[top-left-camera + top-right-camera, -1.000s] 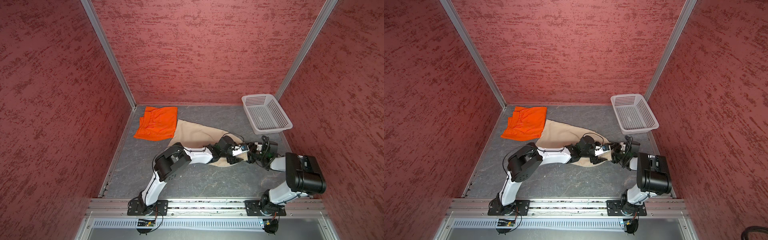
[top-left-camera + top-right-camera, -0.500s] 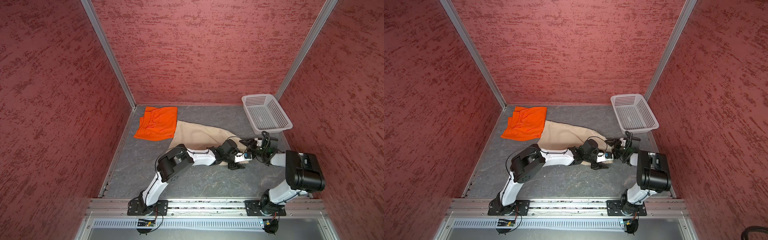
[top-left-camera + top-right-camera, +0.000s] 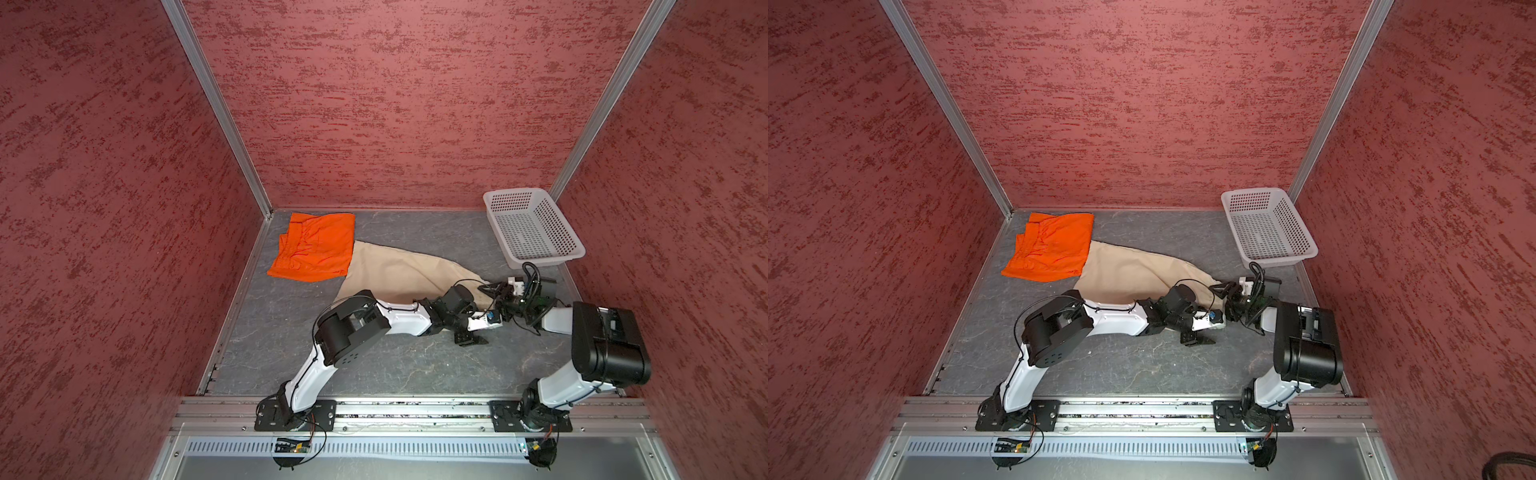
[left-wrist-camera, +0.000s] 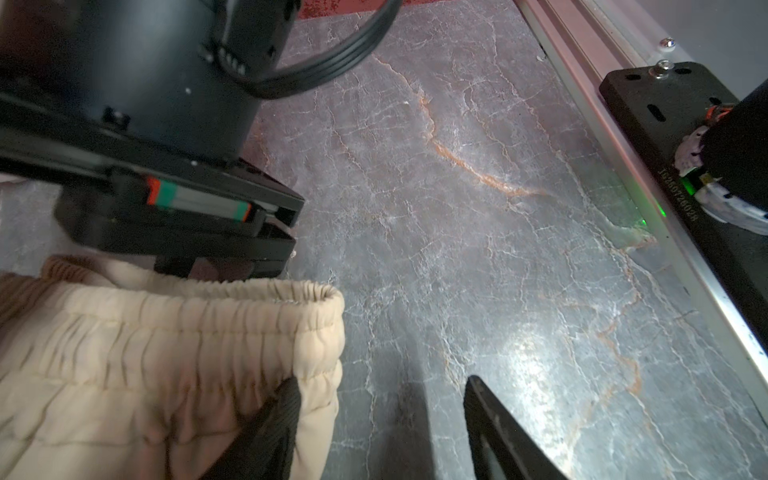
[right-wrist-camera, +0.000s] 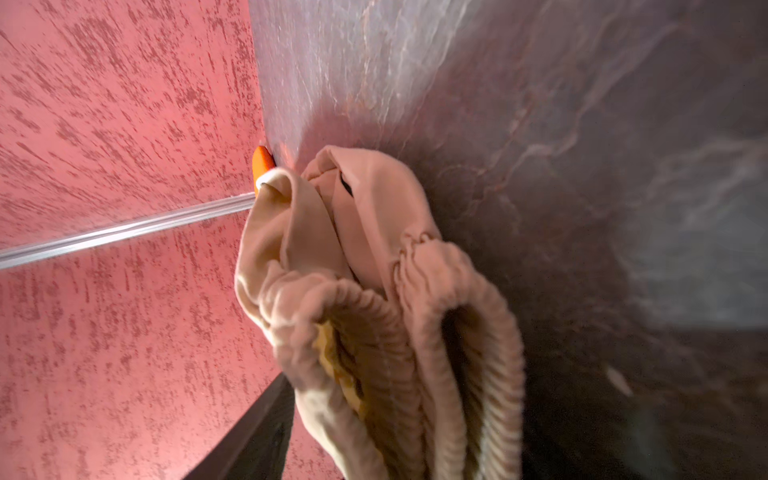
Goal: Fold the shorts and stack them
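Note:
Orange shorts lie folded at the back left. Beige shorts stretch from under them toward the right, where both grippers meet at the gathered waistband. My left gripper is open: one finger rests on the waistband corner, the other stands over bare floor. My right gripper is turned sideways with the bunched waistband filling its jaws. One of its fingers shows; the cloth hides the other.
A white perforated basket stands at the back right, just behind the right arm. Red walls close in the grey floor. An aluminium rail with both arm bases runs along the front.
The left gripper has slid toward the front, to the cloth's waistband corner. The right gripper has shifted slightly back, and the cloth lobe in front of the left arm has gone.

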`<action>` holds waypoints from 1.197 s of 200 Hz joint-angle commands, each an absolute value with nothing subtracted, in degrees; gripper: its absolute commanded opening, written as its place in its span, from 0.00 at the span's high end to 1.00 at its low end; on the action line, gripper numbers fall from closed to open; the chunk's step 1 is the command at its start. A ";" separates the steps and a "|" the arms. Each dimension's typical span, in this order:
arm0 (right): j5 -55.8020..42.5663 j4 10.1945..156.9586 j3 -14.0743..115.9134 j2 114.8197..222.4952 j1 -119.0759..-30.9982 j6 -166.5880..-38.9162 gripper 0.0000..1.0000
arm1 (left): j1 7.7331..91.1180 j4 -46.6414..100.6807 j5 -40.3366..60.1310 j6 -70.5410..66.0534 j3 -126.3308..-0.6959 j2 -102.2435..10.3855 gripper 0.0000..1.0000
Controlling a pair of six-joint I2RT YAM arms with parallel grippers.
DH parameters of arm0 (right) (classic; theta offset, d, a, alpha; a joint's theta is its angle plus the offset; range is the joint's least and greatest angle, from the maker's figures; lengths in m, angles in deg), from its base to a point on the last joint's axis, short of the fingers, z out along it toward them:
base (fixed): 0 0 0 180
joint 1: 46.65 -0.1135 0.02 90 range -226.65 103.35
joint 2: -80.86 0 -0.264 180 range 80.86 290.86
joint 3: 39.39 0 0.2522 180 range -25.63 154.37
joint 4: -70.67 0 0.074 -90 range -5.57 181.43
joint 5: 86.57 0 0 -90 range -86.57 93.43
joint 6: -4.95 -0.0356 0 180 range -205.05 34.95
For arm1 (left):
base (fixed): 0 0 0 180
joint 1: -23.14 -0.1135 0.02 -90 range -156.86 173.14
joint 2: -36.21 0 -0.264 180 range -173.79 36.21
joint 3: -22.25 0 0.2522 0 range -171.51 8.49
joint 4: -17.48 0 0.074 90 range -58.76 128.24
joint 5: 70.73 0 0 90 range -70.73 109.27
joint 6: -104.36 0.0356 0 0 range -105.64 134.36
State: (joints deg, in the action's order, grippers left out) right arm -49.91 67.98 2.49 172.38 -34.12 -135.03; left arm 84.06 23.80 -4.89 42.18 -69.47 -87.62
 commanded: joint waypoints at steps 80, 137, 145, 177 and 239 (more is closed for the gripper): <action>-41.30 86.00 5.99 167.70 -33.91 -124.00 0.74 | 77.64 27.67 5.86 21.89 -63.63 -71.25 0.26; -29.85 112.91 19.32 159.15 -33.91 -109.95 0.82 | 66.07 45.45 15.44 2.96 -59.34 -61.17 0.26; -28.02 116.72 22.10 158.67 -33.90 -107.97 0.83 | 64.12 46.70 15.39 -0.13 -58.13 -60.00 0.26; -20.74 130.02 34.51 159.88 -33.91 -100.51 0.83 | 56.88 47.90 12.88 -10.04 -52.88 -57.15 0.28; -13.59 143.27 57.14 168.18 -34.25 -94.45 0.84 | 52.76 39.38 6.97 -18.94 -49.15 -62.76 0.39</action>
